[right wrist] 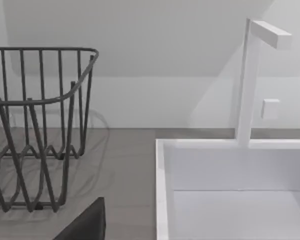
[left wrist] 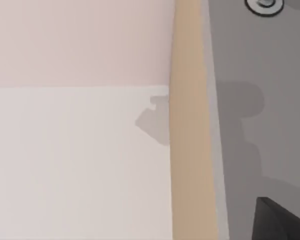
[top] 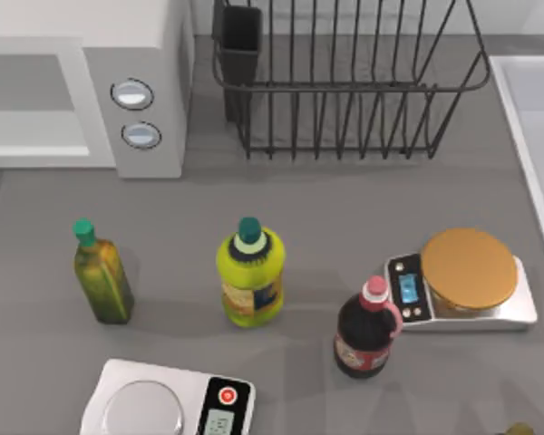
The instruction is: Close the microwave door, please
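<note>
A black wire rack (top: pixel 344 82) stands at the back of the grey counter (top: pixel 344 208), with a white sink (right wrist: pixel 230 190) and its tap (right wrist: pixel 250 80) beside it. Across the counter stand an olive-green bottle (top: pixel 102 276), a yellow bottle (top: pixel 250 274) and a dark red-capped bottle (top: pixel 364 331). Scales with a gold pan (top: pixel 467 281) touch the dark bottle, and silver-white scales (top: pixel 168 403) sit at the front edge.

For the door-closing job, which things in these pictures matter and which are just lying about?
Part of the job:
microwave, at the table's back left, its grey inside showing

Just lying about:
wire rack
green bottle
yellow bottle
dark bottle
scale with orange pan
scale with silver pan
sink
</note>
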`<action>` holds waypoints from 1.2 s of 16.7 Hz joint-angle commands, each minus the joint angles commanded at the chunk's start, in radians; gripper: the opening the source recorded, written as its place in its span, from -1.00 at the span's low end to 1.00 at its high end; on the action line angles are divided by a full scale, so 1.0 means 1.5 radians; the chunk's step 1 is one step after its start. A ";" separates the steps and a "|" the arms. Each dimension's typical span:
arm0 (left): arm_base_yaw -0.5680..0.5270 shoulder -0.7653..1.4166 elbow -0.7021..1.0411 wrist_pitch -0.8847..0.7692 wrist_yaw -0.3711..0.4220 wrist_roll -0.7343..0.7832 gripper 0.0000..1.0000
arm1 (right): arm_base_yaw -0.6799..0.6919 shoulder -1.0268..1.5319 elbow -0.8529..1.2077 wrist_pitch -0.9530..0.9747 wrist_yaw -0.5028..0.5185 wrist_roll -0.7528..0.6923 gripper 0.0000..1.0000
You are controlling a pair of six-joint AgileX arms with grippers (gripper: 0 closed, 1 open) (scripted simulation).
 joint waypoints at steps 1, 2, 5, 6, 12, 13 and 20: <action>0.001 0.010 -0.020 0.029 -0.002 0.002 -1.00 | 0.000 0.000 0.000 0.000 0.000 0.000 1.00; 0.002 0.019 -0.036 0.051 -0.004 0.004 -1.00 | 0.000 0.000 0.000 0.000 0.000 0.000 1.00; 0.004 0.030 -0.058 0.075 -0.006 0.007 -1.00 | 0.000 0.000 0.000 0.000 0.000 0.000 1.00; 0.004 0.030 -0.058 0.075 -0.006 0.007 -1.00 | 0.000 0.000 0.000 0.000 0.000 0.000 1.00; -0.024 -0.020 -0.106 0.100 -0.017 -0.022 -1.00 | 0.000 0.000 0.000 0.000 0.000 0.000 1.00; -0.037 -0.042 -0.135 0.113 -0.024 -0.035 -1.00 | 0.000 0.000 0.000 0.000 0.000 0.000 1.00; -0.113 -0.181 -0.313 0.198 -0.061 -0.120 -1.00 | 0.000 0.000 0.000 0.000 0.000 0.000 1.00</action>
